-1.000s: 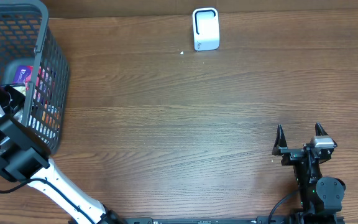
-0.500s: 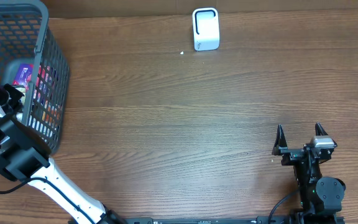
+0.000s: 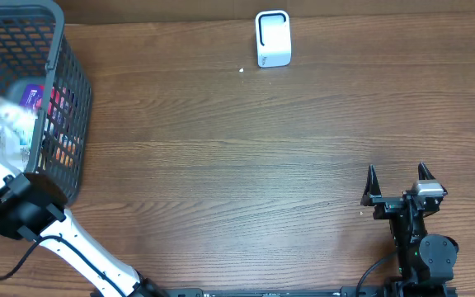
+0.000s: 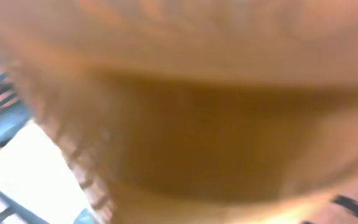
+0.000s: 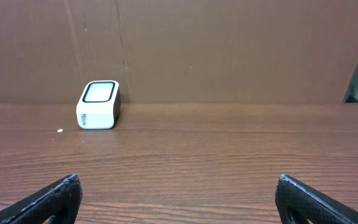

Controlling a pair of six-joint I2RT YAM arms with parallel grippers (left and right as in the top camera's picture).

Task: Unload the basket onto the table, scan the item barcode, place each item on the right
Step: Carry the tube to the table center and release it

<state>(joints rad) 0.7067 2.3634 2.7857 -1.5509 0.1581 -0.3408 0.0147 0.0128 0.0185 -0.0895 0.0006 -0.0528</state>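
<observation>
Left arm [image 3: 23,210] rises out of the grey wire basket [image 3: 64,74] at far left, where the items [image 3: 30,96] sit. Its gripper is lost in blur; jaws together, on what I cannot tell. The white scanner [image 3: 273,38] stands far centre. The right gripper [image 3: 397,172] rests near right, fingers wide apart.

No legible text in any view. Scanner [image 5: 98,104]: faint dark marks on its side face, left of centre in the right wrist view, too small to read. Purple pack [image 3: 31,96] in basket [image 3: 71,115], upper left overhead: print blurred. Left wrist view: all blur, nothing readable.
</observation>
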